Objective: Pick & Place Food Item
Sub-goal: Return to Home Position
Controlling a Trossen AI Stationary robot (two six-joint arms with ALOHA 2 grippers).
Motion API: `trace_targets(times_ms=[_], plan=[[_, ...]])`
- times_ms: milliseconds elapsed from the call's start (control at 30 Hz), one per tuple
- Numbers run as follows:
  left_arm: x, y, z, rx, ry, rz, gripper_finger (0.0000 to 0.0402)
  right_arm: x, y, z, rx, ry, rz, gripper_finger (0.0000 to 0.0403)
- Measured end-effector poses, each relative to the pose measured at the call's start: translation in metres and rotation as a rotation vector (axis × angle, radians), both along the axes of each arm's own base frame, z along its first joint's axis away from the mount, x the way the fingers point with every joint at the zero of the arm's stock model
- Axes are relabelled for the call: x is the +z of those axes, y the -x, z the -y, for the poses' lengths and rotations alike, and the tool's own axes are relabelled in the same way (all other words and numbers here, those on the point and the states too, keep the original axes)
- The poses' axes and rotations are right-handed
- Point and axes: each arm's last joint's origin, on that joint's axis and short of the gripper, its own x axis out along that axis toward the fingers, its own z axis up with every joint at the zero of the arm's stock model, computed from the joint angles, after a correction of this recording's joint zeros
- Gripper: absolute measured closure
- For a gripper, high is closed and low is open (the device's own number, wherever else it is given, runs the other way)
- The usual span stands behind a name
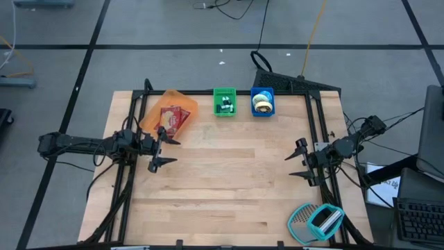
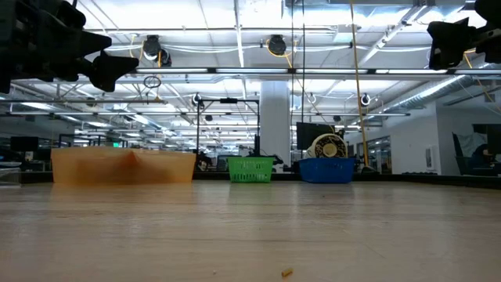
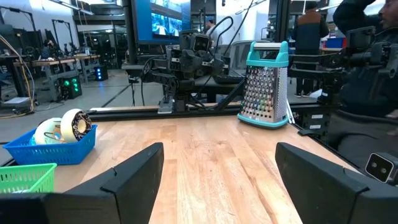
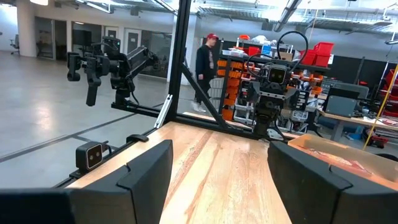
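Orange bin (image 1: 184,101) holding the red popcorn bag (image 1: 173,119) sits just beside the left gripper (image 1: 170,151), whose fingers are spread with nothing between them. Well away from the right gripper (image 1: 291,165), likewise spread and empty above the table, stands the blue bin (image 1: 262,114) with the black doughnut (image 3: 79,124).

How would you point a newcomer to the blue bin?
Start at the wooden table and find the row of three bins along its far edge. The blue bin is rightmost, next to the green bin; it alone holds doughnuts.
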Motion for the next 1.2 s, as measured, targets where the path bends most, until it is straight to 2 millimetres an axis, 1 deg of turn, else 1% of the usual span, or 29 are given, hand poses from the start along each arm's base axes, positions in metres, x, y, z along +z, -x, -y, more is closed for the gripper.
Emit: trace_targets(times_ms=[400, 800, 1200], plan=[[0.0000, 0.0000, 0.0000, 0.000, 0.000, 0.000, 0.0076, 0.0000, 0.0000, 0.0000, 0.000, 0.000, 0.000, 0.0149], [0.0000, 0.0000, 0.0000, 0.000, 0.000, 0.000, 0.0095, 0.0000, 0.0000, 0.0000, 0.000, 0.000, 0.000, 0.0149], [0.0000, 0.0000, 0.0000, 0.000, 0.000, 0.000, 0.0096, 0.0000, 0.0000, 0.0000, 0.000, 0.000, 0.000, 0.0149]])
